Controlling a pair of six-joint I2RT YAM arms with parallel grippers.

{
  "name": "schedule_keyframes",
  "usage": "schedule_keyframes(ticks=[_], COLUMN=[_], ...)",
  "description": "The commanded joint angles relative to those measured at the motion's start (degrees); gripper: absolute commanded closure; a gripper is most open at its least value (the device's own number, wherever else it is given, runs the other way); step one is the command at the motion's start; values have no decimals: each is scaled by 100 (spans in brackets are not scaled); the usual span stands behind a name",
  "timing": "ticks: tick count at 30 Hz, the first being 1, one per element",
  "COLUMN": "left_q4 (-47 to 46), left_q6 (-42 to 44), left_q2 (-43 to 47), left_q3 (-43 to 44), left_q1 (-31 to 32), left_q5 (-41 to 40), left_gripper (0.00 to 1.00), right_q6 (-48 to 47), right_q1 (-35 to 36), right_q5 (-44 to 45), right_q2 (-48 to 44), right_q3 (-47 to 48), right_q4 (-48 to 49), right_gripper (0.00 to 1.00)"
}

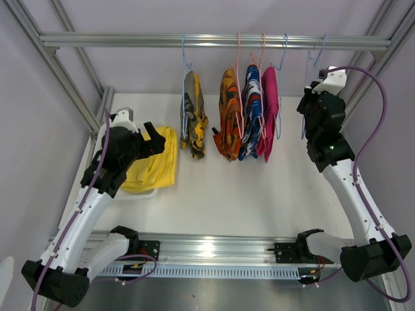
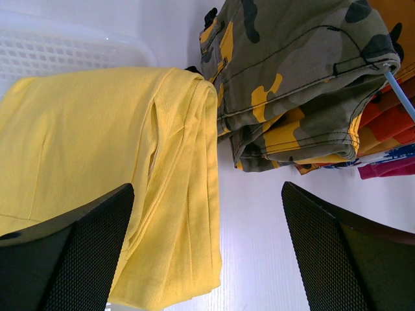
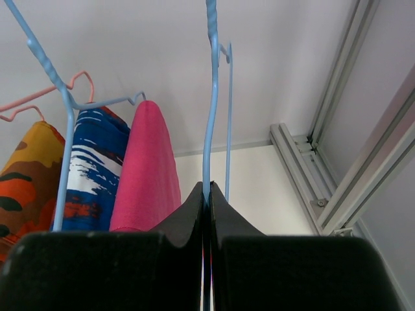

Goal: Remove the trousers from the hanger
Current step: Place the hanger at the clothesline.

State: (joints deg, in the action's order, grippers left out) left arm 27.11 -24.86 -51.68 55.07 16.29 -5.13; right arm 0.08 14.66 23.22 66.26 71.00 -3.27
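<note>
The plain yellow trousers (image 1: 155,167) lie off the hanger, draped over a white tray (image 1: 139,194) at the left; they also show in the left wrist view (image 2: 97,149). My left gripper (image 1: 154,139) is open and empty just above them (image 2: 207,246). The camouflage trousers (image 1: 193,115), orange trousers (image 1: 228,116), blue-red-white trousers (image 1: 251,113) and magenta trousers (image 1: 270,113) hang on hangers from the top rail (image 1: 130,41). My right gripper (image 1: 310,97) is shut on the wire of an empty blue hanger (image 3: 209,129) at the right end of the rail.
The white mesh tray (image 2: 65,48) sits under the yellow cloth. The camouflage trousers (image 2: 292,78) hang close to the right of my left gripper. Aluminium frame posts (image 1: 71,84) stand at both sides, and one shows in the right wrist view (image 3: 337,149).
</note>
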Motion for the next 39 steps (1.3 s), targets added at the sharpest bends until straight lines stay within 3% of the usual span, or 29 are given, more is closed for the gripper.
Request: schedule_keyframes(ticks=[1,19,39], left_q4=[-127,-127,-154], left_q6=[104,104,60], left_q2=[114,123,132], left_q3=[-5,-14,-22], left_q1=[-91,-188,-214], left_q5=[135,196,328], left_gripper=[1,0,1], right_q6=[45,115,449], right_q1=[-50,-279,-367], right_q5=[-45,-441,-354], right_q2=[19,783,344], right_q3=[467,933,-201], right_q4=[107,142,467], right_gripper=[100,100,97])
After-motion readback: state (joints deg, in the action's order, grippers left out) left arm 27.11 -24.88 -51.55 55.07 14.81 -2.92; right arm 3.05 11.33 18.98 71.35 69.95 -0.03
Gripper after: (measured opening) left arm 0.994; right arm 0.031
